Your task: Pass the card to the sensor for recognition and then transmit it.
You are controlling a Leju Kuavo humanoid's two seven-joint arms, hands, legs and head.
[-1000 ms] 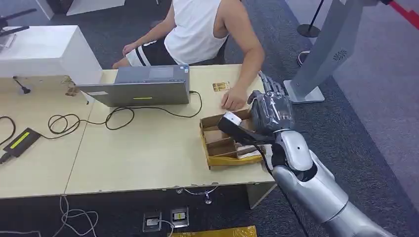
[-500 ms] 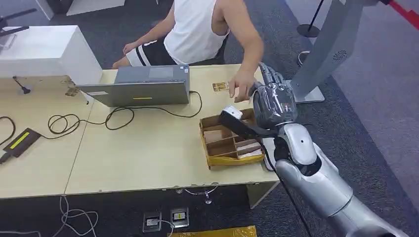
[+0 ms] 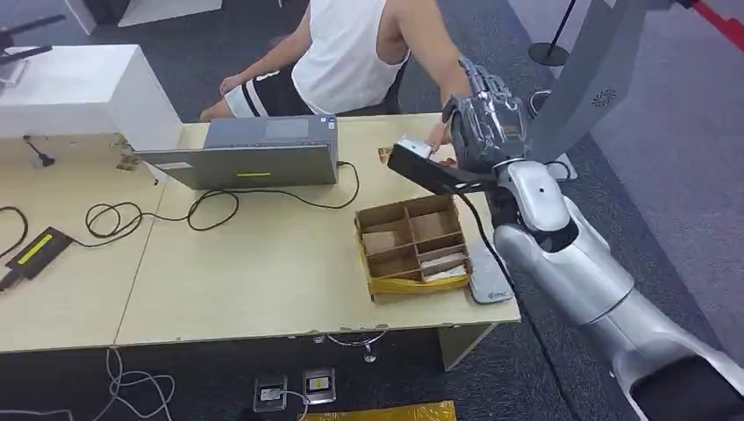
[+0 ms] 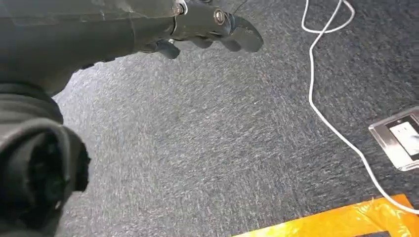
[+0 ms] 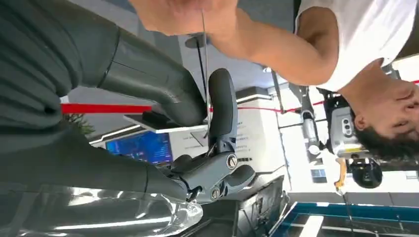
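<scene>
My right hand (image 3: 488,132) is raised above the far right side of the table (image 3: 263,272), in front of the seated person (image 3: 351,44). In the right wrist view the card (image 5: 204,59) shows edge-on as a thin line, pinched between my thumb (image 5: 163,94) and a dark finger (image 5: 221,98). The person's hand (image 5: 183,15) grips the card's other end. A flat grey sensor pad (image 3: 489,279) lies by the table's right edge. My left hand (image 4: 212,29) hangs over the carpet, fingers loosely apart, holding nothing.
A divided cardboard box (image 3: 361,230) sits beside the sensor pad. A laptop (image 3: 254,153) with a looping black cable (image 3: 114,215) lies at the back, and a black device (image 3: 35,248) at the left. A grey stand (image 3: 579,96) rises to the right of the table.
My right hand has risen from above the cardboard box and moved away toward the person. The person's hand has lifted off the table and met it at the card.
</scene>
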